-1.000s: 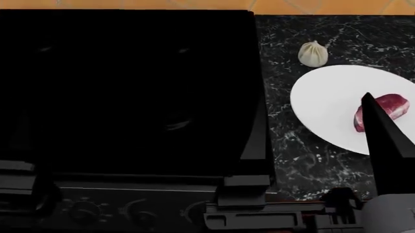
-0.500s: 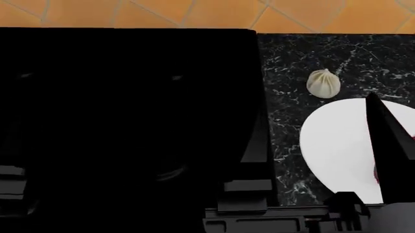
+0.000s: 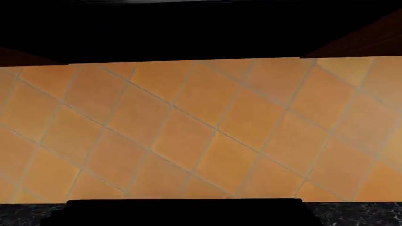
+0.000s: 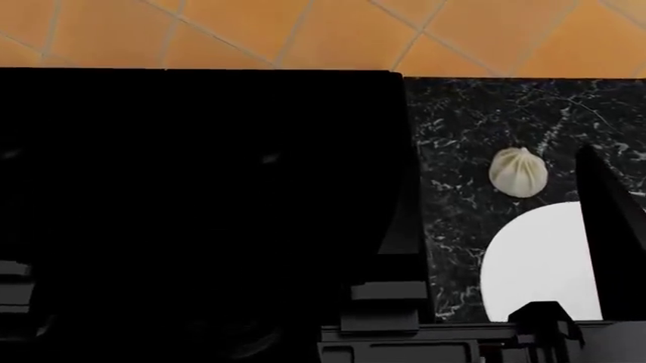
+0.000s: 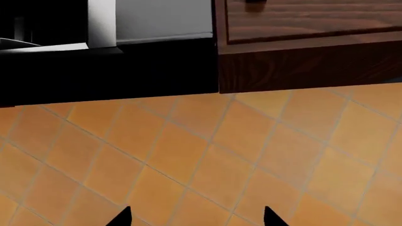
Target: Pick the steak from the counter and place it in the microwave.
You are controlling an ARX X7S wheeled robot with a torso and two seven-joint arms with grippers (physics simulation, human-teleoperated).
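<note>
Glossy veined stone counter (image 4: pixel 474 128)

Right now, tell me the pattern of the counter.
The counter is black stone with thin white marble veining, clearest in the head view.

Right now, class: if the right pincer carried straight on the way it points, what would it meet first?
Judging by the right wrist view, the right pincer aims at the orange tiled wall, with nothing visible between; depth is unclear, so that is only likely.

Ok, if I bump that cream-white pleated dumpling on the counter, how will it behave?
The cream-white pleated dumpling looks soft, so likely light and squashy. Its rounded bulb could roll or skid on the black veined stone counter.
</note>
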